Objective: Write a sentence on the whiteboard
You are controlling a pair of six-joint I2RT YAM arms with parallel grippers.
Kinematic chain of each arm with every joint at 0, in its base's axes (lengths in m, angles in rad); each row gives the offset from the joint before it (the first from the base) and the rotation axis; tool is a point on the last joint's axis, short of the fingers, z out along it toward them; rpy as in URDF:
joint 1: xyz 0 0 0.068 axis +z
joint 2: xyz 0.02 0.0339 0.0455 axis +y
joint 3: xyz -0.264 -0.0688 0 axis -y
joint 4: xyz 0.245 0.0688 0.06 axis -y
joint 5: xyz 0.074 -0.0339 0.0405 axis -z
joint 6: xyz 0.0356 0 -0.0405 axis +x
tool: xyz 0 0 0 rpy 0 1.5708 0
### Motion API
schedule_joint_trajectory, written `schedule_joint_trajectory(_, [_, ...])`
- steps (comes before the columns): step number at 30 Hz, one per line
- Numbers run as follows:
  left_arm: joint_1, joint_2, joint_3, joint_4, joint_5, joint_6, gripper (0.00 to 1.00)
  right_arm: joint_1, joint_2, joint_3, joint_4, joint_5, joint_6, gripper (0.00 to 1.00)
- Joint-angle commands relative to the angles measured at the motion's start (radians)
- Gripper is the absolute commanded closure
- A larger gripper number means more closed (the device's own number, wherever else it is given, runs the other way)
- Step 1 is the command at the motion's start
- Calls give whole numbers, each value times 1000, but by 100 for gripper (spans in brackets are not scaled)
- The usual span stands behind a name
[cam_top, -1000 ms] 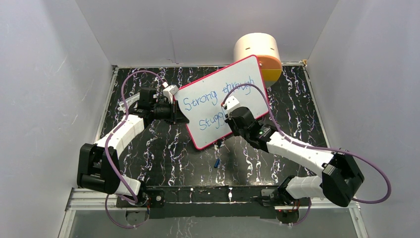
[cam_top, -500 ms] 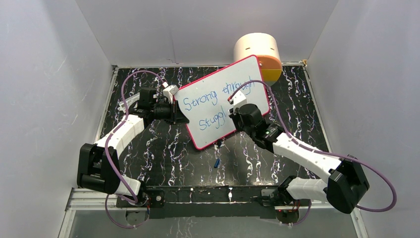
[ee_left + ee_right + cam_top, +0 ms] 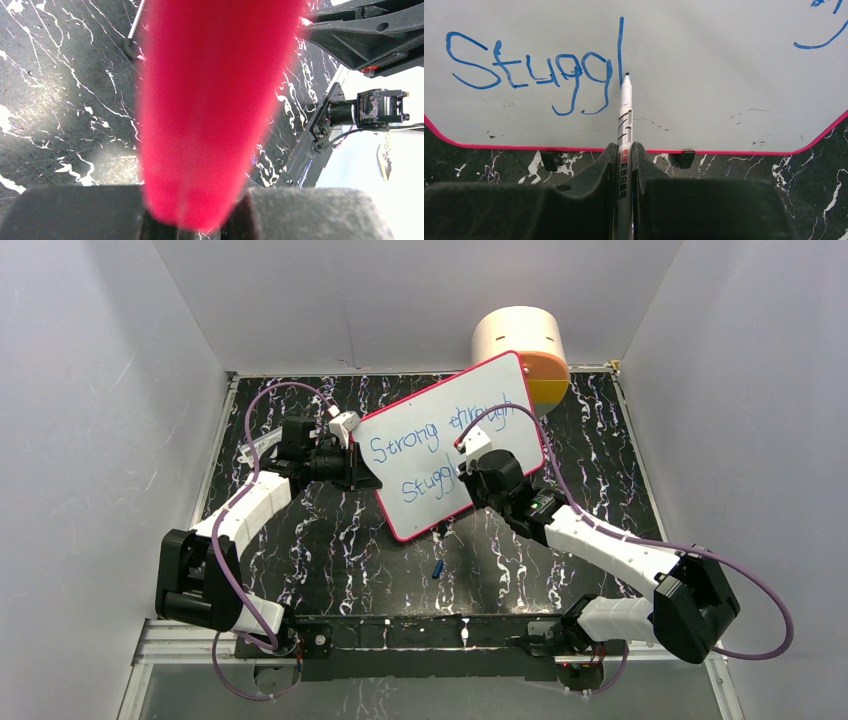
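Observation:
The whiteboard, framed in pink, stands tilted on the black marbled table. Blue lettering, the sentence, reads "Strong through" on the top line and "Stuggl" below. My right gripper is shut on a white marker. The marker's blue tip rests on the board at the foot of the tall "l" stroke. In the top view the right gripper covers the board's lower right part. My left gripper is shut on the board's left edge, and the frame fills its wrist view as a pink blur.
A cream cylinder with an orange part stands behind the board's far right corner. A small blue item lies on the table in front of the board. Two black feet stick out under the board's lower edge. White walls enclose the table.
The lower line has grown from "Stugg" to "Stuggl". My right gripper moved right with the marker, then came down the "l" stroke. The left gripper and the board stayed still.

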Motion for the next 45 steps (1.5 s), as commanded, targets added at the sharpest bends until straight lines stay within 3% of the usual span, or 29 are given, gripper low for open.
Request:
schedule_joint_trajectory(1, [6,12,8,-64,-91,33,100,-6,4,20,50,1,6,100])
schedule_joint_trajectory(45, [6,12,6,-64,-88,33,100,-35,39,20,63,-9,7,100])
